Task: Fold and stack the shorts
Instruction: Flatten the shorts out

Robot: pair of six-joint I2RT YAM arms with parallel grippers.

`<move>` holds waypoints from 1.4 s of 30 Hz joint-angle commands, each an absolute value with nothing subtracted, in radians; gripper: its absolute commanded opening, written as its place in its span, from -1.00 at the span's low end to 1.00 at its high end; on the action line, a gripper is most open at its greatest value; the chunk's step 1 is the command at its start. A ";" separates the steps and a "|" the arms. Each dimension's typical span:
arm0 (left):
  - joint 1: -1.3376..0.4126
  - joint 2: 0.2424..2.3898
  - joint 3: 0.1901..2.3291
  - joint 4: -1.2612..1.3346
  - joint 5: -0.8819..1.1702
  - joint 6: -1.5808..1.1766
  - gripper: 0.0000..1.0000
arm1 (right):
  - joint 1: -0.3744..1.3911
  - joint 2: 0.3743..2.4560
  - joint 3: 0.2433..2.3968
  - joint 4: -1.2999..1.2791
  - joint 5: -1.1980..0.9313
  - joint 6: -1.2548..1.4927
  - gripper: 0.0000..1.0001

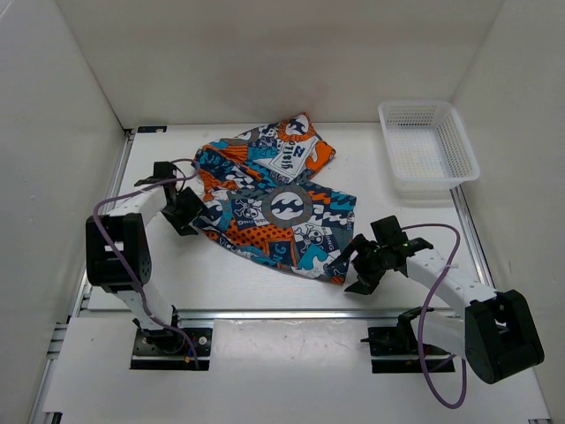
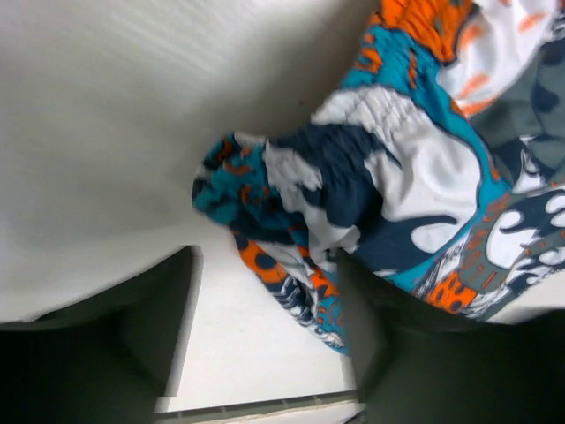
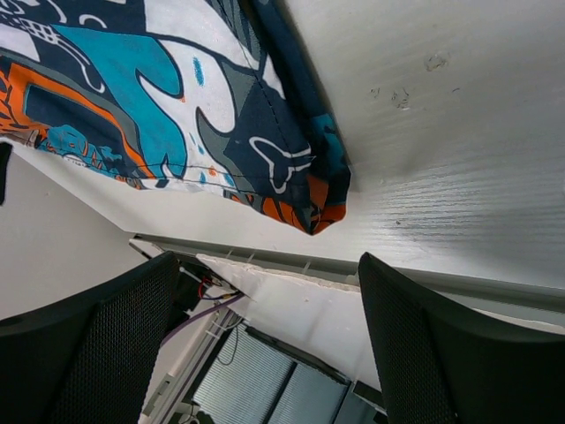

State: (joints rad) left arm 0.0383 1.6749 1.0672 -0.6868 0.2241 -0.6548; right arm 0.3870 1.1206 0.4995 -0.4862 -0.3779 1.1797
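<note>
Fabric shorts (image 1: 274, 212), soft, skull-and-circle print in blue, orange and teal: spread mid-way on the white table (image 1: 265, 287), long axis running left to right between the arms.
Left gripper (image 1: 183, 212): jaws apart, holding nothing; bunched waistband end (image 2: 291, 203) lies at its fingertips.
Right gripper (image 1: 360, 263): jaws wide, empty; leg-hem corner (image 3: 322, 208) just ahead, untouched.
Nearer arm: about equal, I judge, each at its own end.
</note>
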 commanded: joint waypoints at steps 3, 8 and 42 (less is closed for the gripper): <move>0.041 1.697 1.094 -0.676 0.173 -0.640 0.28 | 0.383 1.111 0.503 -0.466 -0.405 1.193 0.73; 0.051 1.736 1.100 -0.676 0.143 -0.628 0.30 | 0.365 1.089 0.494 -0.466 -0.396 1.193 0.73; 0.031 1.646 1.031 -0.676 0.155 -0.615 -0.79 | 0.460 1.336 0.449 -0.164 -0.368 1.414 0.28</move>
State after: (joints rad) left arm 0.0353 1.6939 1.0397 -0.6796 0.1337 -0.6178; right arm 0.4549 1.2919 0.4305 -0.2344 -0.4072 1.4021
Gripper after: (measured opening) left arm 0.200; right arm 0.659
